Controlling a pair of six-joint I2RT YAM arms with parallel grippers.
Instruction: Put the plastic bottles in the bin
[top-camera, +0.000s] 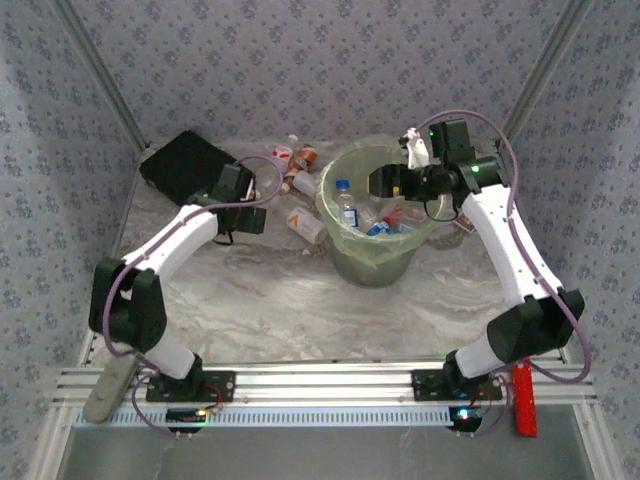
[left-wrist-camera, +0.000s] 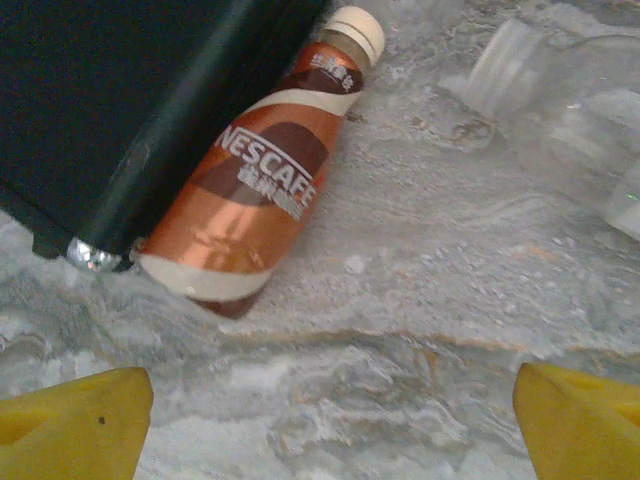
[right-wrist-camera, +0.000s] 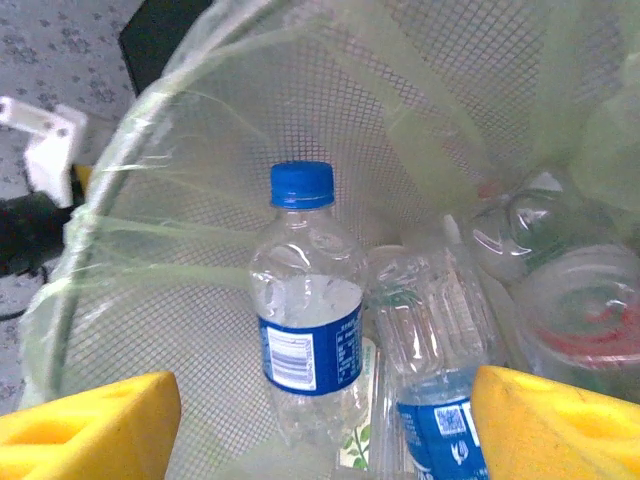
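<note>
Nescafe bottle (left-wrist-camera: 255, 190), orange-brown label, cream cap: lies on its side on the marble table (left-wrist-camera: 420, 300), at the far left. Long axis runs along the edge of the black case (left-wrist-camera: 100, 100), cap toward the far side. The case presses against its left flank. To its right, apart, lies a clear bottle (left-wrist-camera: 560, 100). The left gripper (left-wrist-camera: 330, 400) hovers just near of the base, pads wide apart, nothing between.

Inside the bin (right-wrist-camera: 200, 200): blue-capped bottle (right-wrist-camera: 305, 320) upright, others crowded at its right. The right gripper (right-wrist-camera: 325, 400) hangs over them, fingers apart, holding nothing.
</note>
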